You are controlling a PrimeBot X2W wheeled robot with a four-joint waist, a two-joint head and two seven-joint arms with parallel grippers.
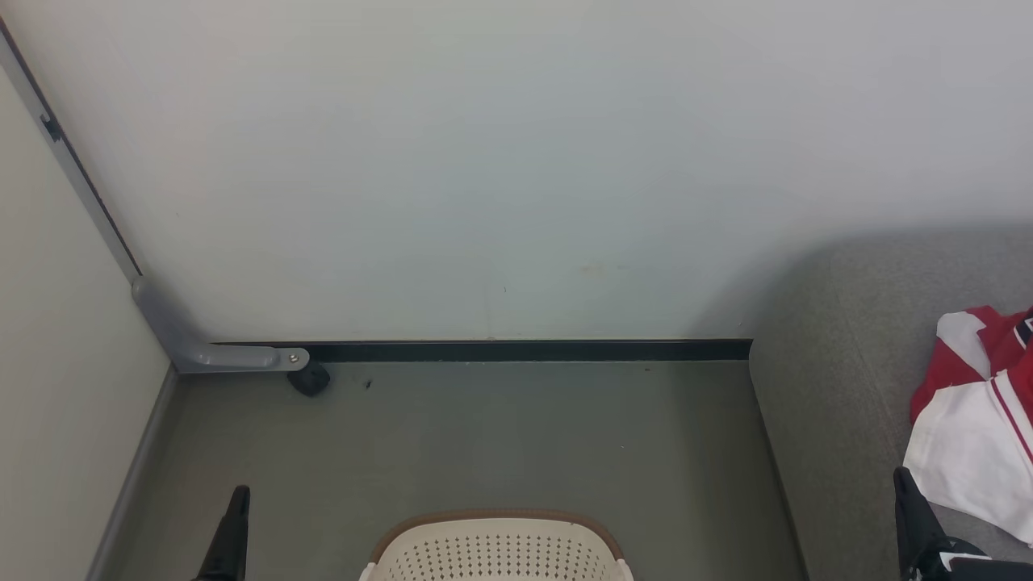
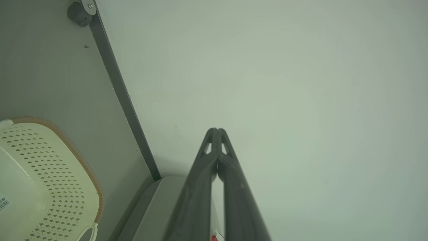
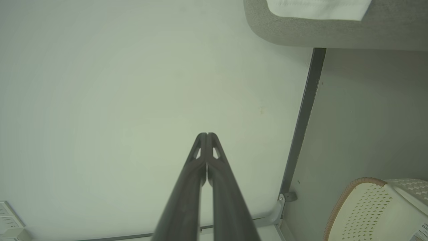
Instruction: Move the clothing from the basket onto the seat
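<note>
The clothing (image 1: 972, 420), red fabric with white panels and stripes, lies heaped on the grey seat (image 1: 839, 347) at the right edge of the head view. Its white hem (image 3: 317, 8) rests near the seat's rounded edge (image 3: 301, 35). The cream basket (image 1: 496, 553) with a brown rim stands on the floor at bottom centre, and the inner wall that I can see is bare. My left gripper (image 2: 216, 130) is shut and holds nothing, with the basket (image 2: 46, 174) to its right. My right gripper (image 3: 206, 134) is shut too, empty, pointing at the wall. The basket (image 3: 371, 211) is at its lower left.
A pale wall with a dark skirting strip (image 1: 524, 350) closes off the floor ahead. A grey bracket with a black stopper (image 1: 309, 378) sits in the left corner beside a side panel (image 1: 48, 387). Grey floor (image 1: 500, 436) lies between the basket and the wall. A white socket strip (image 3: 8, 217) is high on the wall.
</note>
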